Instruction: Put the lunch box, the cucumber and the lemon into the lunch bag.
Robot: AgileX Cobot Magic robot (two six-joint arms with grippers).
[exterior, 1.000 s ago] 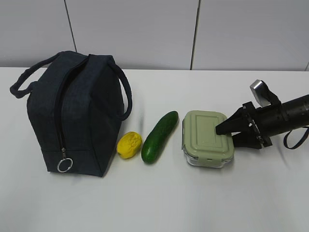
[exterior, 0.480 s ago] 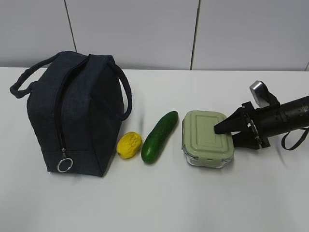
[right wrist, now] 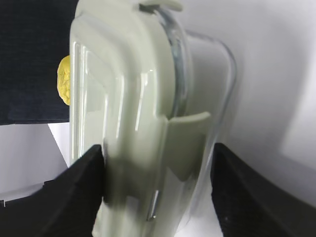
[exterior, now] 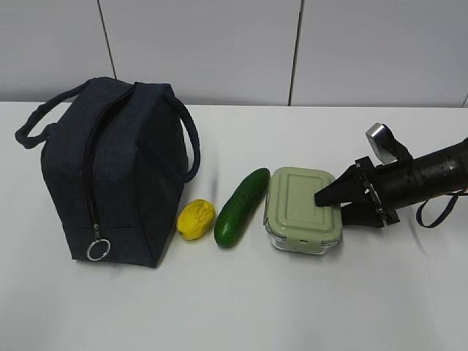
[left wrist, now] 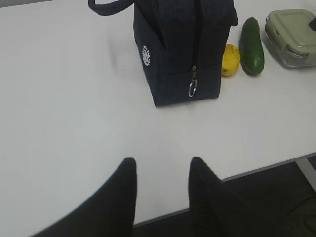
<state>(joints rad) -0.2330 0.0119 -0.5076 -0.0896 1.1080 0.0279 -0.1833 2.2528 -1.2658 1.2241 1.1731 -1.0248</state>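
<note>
Right gripper (exterior: 330, 205) clamps lunch box (exterior: 301, 208) top and bottom, box touching cucumber (exterior: 242, 207). Left gripper (left wrist: 160, 170) part open, empty, over table (left wrist: 74, 123).

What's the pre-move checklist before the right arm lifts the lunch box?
1. Right gripper straddles the lunch box, one finger over the lid, one under: ok.
2. Grip firm enough to lift: cannot tell.
3. Lunch bag zipper open to receive it: not ok, ring pull sits low, zipper looks closed.
4. Cucumber clear of the box: not ok, box sits right beside it.
5. Lemon undisturbed by the bag: ok.
6. Left gripper empty, away from the items: ok.
</note>
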